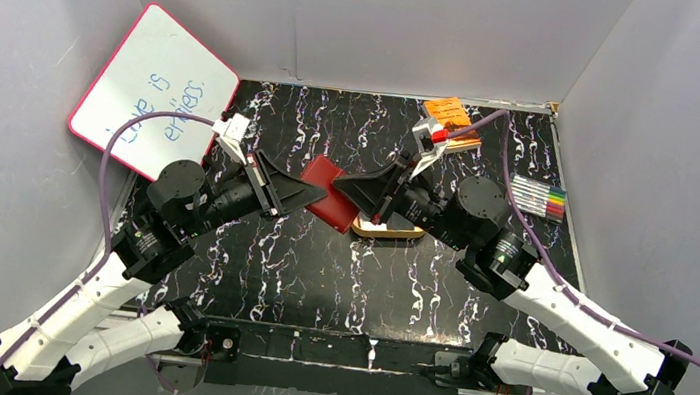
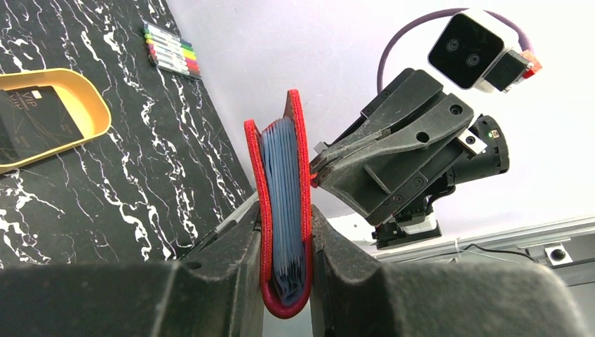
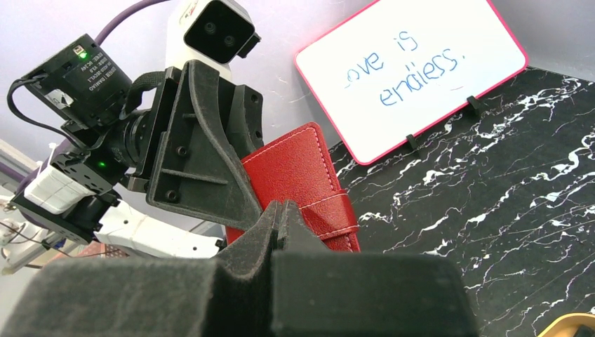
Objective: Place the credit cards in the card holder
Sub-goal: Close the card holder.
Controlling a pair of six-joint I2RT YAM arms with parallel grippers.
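Left gripper (image 2: 286, 235) clamps the red card holder (image 2: 304, 158), bluish sleeves (image 2: 281, 186) inside; right gripper (image 3: 279, 213) is pinched closed against it; gold tray (image 2: 95, 111) holds maybe one dark card (image 2: 35, 125).

red leather-like card holder (image 3: 302, 168), pale stitching, blue-grey sleeves (image 2: 284, 196) inside; black tabletop (image 1: 316, 274) veined white like marble; gold oval tray (image 2: 88, 105); white board (image 1: 152, 93), pink rim, blue handwriting.

Light is bright, even and diffuse; shadows on the tabletop (image 1: 316, 274) are soft. The pale wall (image 2: 316, 42) washes out near white in the left wrist view. Close fingers (image 3: 175, 288) render dark and blurred; the top view is sharp throughout.
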